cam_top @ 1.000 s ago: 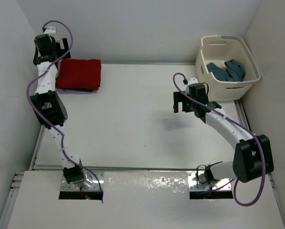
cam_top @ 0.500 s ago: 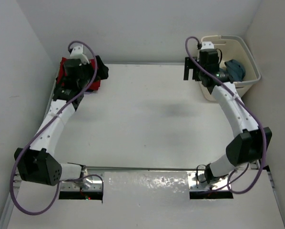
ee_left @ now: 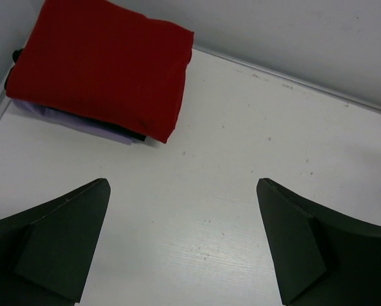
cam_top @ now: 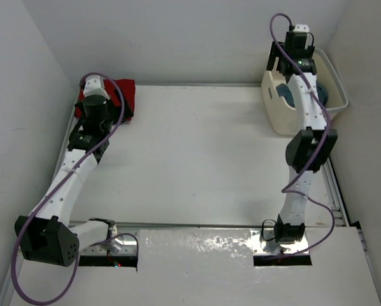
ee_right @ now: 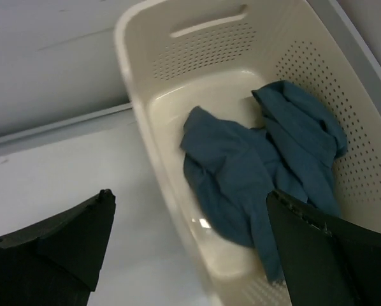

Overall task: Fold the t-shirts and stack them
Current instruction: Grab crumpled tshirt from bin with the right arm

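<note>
The left pincer [ee_left: 183,191] is spread wide with nothing between its fingers, poised above bare tabletop [ee_left: 254,146] just on the near side of the folded pile. A second ago this arm was bent up against the left wall with its wrist beyond the pile, and half a second ago it was directly over it. Now it is bent more sharply and has drawn back slightly toward the near side. The pile sits in the far-left corner as before. The red t-shirt [ee_left: 101,70] is folded flat on top, a strip of the lavender t-shirt [ee_left: 50,115] pokes out along the near edge at the bottom, and a thin sliver of the black t-shirt [ee_left: 132,134] shows between them at the near corner. The right pincer [ee_right: 189,197] is likewise fully parted and carries nothing. It has travelled from the middle-right of the tabletop, past the basket's left rim, to a spot high over the cream laundry basket [ee_right: 197,57], with the arm now reaching steeply upward. Below it the teal t-shirt [ee_right: 241,172] lies crumpled on the basket floor against the right wall, where it was a second ago.
</note>
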You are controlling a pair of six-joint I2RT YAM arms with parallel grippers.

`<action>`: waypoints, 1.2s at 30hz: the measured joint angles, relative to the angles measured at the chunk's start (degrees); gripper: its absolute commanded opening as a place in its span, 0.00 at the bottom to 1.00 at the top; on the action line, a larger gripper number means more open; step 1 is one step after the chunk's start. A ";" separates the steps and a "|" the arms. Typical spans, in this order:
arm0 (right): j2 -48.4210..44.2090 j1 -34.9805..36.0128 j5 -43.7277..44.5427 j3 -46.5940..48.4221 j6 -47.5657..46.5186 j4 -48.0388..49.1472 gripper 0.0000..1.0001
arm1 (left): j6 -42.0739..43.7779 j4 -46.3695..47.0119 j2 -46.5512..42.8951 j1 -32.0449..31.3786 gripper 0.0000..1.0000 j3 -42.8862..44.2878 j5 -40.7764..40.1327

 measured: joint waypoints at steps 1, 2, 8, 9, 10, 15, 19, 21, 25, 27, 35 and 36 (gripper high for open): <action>2.54 -0.63 0.70 2.08 0.00 1.09 0.99 | 0.33 0.83 -0.09 0.00 1.00 -0.20 -0.20; 4.70 -1.44 1.33 2.84 0.00 2.67 0.99 | 0.61 1.36 -0.07 0.00 1.00 -0.24 -0.28; 15.23 -6.97 4.15 2.67 0.02 10.12 0.99 | 3.04 3.41 1.51 0.02 1.00 -0.28 0.35; 17.18 -7.98 4.66 3.23 -0.26 11.15 0.99 | 3.45 3.69 1.97 0.02 1.00 -0.31 0.37; 19.28 -9.03 5.53 3.80 -0.76 12.50 0.99 | 3.78 3.82 2.40 0.02 1.00 -0.33 0.37; 25.86 -12.90 10.21 4.13 -2.99 15.89 0.99 | 5.18 5.09 5.57 0.02 1.00 -0.33 1.05; 28.35 -13.77 12.52 4.09 -3.37 17.59 0.99 | 5.77 5.05 8.94 0.02 1.00 -0.09 1.18; 29.03 -13.77 12.83 4.09 -3.28 18.18 0.91 | 5.79 4.94 10.49 0.02 1.00 0.15 1.25; 29.42 -13.90 12.39 4.07 -3.04 18.56 0.33 | 5.79 4.57 11.80 0.04 1.00 1.09 1.49; 29.40 -13.90 11.65 3.89 -2.64 19.30 0.03 | 5.77 4.44 11.78 0.02 1.00 1.77 1.53; 21.66 -13.16 6.01 -2.54 -2.56 21.59 0.00 | 3.69 4.02 11.26 0.04 1.00 2.51 2.54; 19.39 -12.39 5.73 -3.15 -3.02 21.73 0.00 | 3.32 3.85 10.97 0.04 1.00 2.49 3.04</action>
